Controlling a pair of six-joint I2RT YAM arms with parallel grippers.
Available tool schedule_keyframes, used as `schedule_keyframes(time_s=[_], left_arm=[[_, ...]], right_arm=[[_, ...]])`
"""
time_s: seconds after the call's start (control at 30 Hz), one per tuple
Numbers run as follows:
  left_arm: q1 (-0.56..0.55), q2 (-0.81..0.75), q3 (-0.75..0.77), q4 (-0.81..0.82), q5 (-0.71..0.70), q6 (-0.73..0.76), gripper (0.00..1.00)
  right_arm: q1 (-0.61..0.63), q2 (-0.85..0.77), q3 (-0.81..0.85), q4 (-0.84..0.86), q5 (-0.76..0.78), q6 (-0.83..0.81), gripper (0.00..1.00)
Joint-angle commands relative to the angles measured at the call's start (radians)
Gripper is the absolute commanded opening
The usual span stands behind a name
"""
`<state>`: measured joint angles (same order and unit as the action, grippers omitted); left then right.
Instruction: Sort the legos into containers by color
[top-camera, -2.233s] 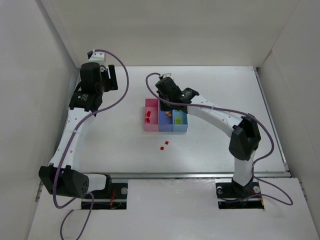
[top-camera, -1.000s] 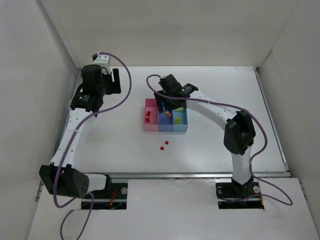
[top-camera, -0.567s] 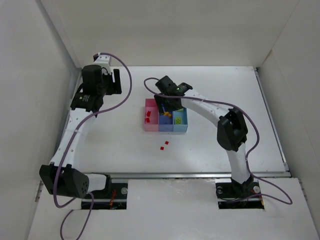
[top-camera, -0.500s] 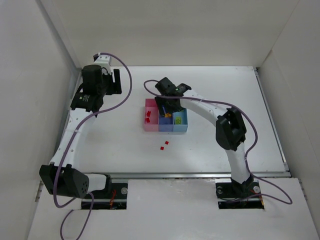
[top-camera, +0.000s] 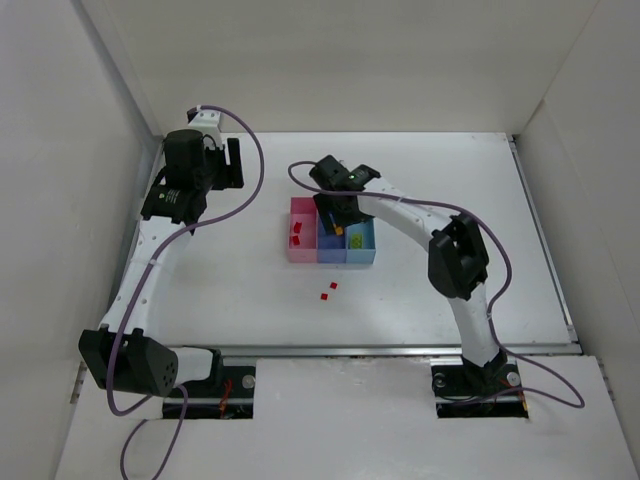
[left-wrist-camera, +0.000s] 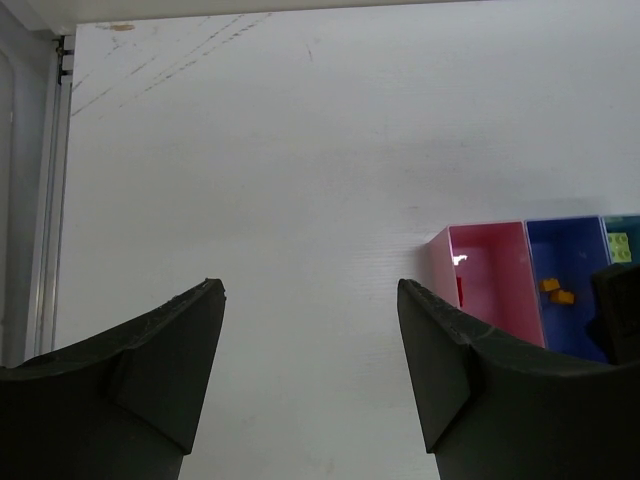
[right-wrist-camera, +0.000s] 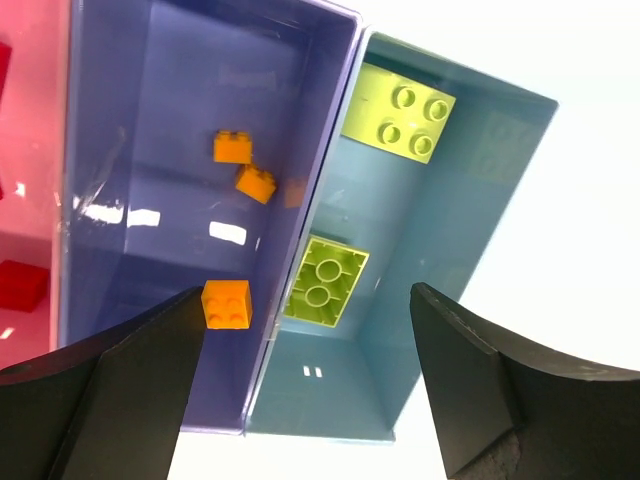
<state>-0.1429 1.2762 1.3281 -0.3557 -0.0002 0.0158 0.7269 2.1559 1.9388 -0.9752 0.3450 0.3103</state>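
Left arm's fingers (left-wrist-camera: 150, 370) are idling spread and empty above the white desk (left-wrist-camera: 300, 150), where two small red bricks (top-camera: 333, 286) are lying unsorted. Right arm's fingers (right-wrist-camera: 110, 390), also spread but with an orange brick at one tip, are hovering over the blue-violet plastic bin (right-wrist-camera: 150, 80), apparently positioned for dropping tiny orange bricks (right-wrist-camera: 232, 147) inside.
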Motion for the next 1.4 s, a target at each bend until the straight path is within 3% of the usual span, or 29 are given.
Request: schedule_keyframes(time_s=[0.0,0.2,0.3,0.43,0.5,0.6,0.63,0.7,0.73,0.77,0.8,0.9,1.0,1.07,1.1,1.13,1.23,1.27,1.37], left_arm=[[0.003,-0.018,-0.007,0.024,0.011,0.006,0.67],[0.003,-0.018,-0.007,0.024,0.011,0.006,0.67],[0.003,-0.018,-0.007,0.024,0.011,0.006,0.67],[0.003,-0.018,-0.007,0.024,0.002,0.006,0.67],[0.003,-0.018,-0.007,0.024,0.002,0.006,0.67],[0.003,-0.018,-0.007,0.024,0.002,0.006,0.67],[0.003,-0.018,-0.007,0.024,0.002,0.006,0.67],[0.003,-0.018,-0.007,0.024,0.002,0.006,0.67],[0.003,-0.018,-0.007,0.024,0.002,0.006,0.67],[0.003,-0.018,-0.007,0.024,0.002,0.015,0.67],[0.003,-0.018,-0.007,0.024,0.002,0.015,0.67],[0.003,-0.028,-0.007,0.024,0.002,0.015,0.67],[0.003,-0.028,-0.007,0.024,-0.007,0.015,0.67],[0.003,-0.028,-0.007,0.024,-0.007,0.015,0.67],[0.003,-0.028,-0.007,0.024,-0.007,0.015,0.67],[0.003,-0.028,-0.007,0.024,-0.007,0.015,0.67],[0.003,-0.028,-0.007,0.024,-0.007,0.015,0.67],[0.003,-0.028,-0.007,0.024,-0.007,0.015,0.67],[0.003,-0.028,-0.007,0.024,-0.007,0.015,0.67]], right_arm=[[0.005,-0.024,-0.003,-0.013,0.037,0.007,0.87],[0.005,-0.025,-0.006,-0.003,0.015,0.007,0.89],[0.005,0.008,0.018,-0.055,0.093,0.018,0.89],[0.005,-0.042,-0.026,0.032,-0.026,-0.004,0.9],[0.014,-0.057,-0.041,0.015,0.059,0.015,0.9],[-0.024,-0.079,-0.066,0.08,-0.188,-0.045,0.91],[-0.024,-0.108,-0.084,0.113,-0.207,-0.036,0.9],[-0.009,-0.097,-0.045,0.061,0.01,0.002,0.91],[-0.009,-0.084,-0.028,0.034,-0.007,-0.013,0.91],[-0.029,-0.093,-0.028,0.087,-0.225,-0.049,0.91],[-0.029,-0.111,-0.081,0.125,-0.272,-0.06,0.89],[0.002,-0.116,-0.045,0.054,-0.001,0.012,0.89],[-0.04,-0.134,-0.069,0.146,-0.262,-0.047,0.88],[-0.021,-0.111,-0.051,0.104,-0.099,0.008,0.86],[-0.021,-0.097,-0.031,0.048,-0.039,0.009,0.83],[-0.021,-0.097,-0.031,0.047,-0.081,0.009,0.71],[0.002,-0.11,-0.049,0.065,-0.04,-0.002,0.6],[0.012,-0.12,-0.058,0.066,-0.006,0.009,0.6],[0.023,-0.12,-0.044,0.055,0.019,0.009,0.72]])
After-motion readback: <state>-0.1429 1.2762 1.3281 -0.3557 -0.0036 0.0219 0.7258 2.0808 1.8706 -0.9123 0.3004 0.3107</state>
